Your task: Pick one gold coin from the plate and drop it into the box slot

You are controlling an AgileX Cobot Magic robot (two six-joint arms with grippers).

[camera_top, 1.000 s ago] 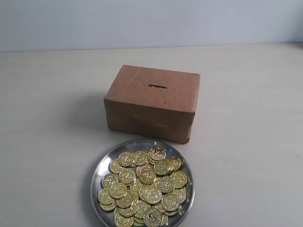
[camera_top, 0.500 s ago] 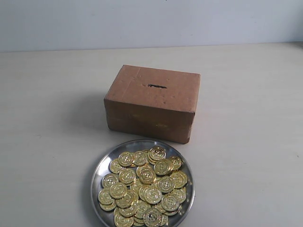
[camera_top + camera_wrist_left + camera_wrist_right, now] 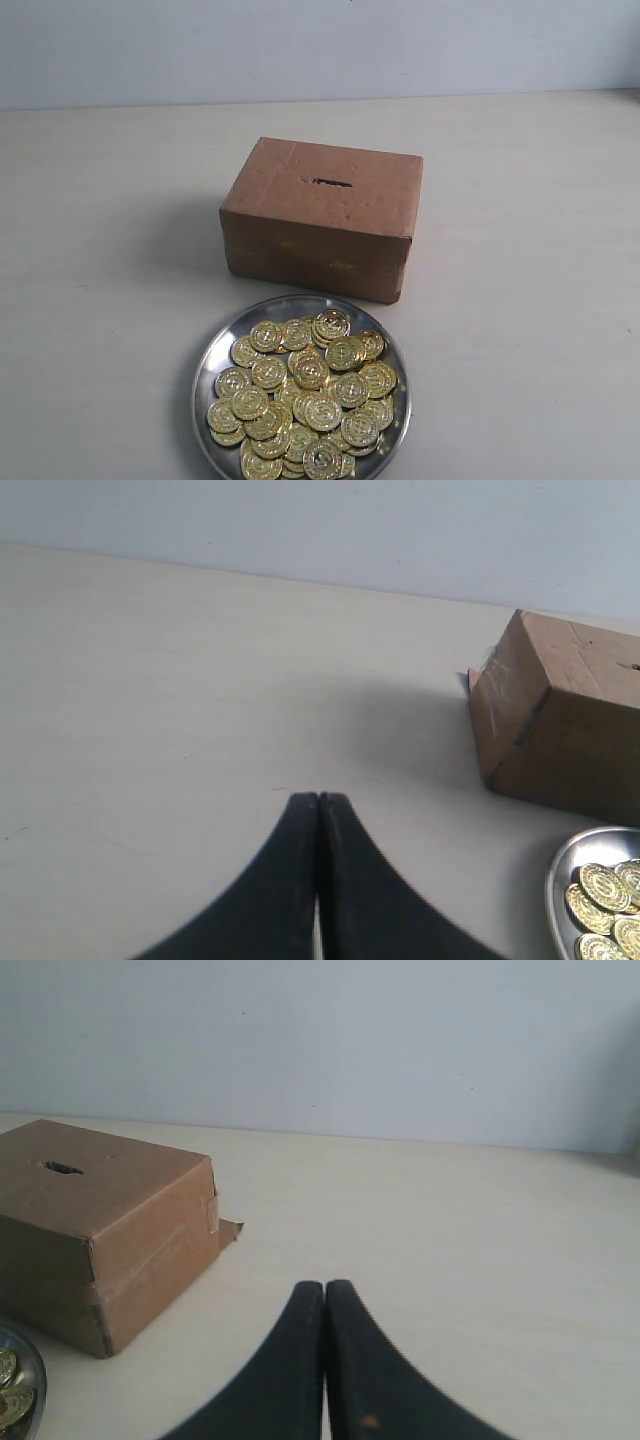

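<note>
Both hands shut on nothing: left hand (image 3: 318, 798), right hand (image 3: 325, 1285) — gold coins (image 3: 305, 395) lie untouched on the plate (image 3: 285, 305).

Each hand's fingers are pressed together over bare tabletop (image 3: 520, 300). The brown box (image 3: 320, 215) stands ahead of the hands and between them, with the slot (image 3: 331, 182) in its top face. The plate sits just before the box, nearer the hands — the coins' embossing is too small to read.

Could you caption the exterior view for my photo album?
A silver plate heaped with gold coins sits near a brown cardboard box with a slot in its top.
</note>
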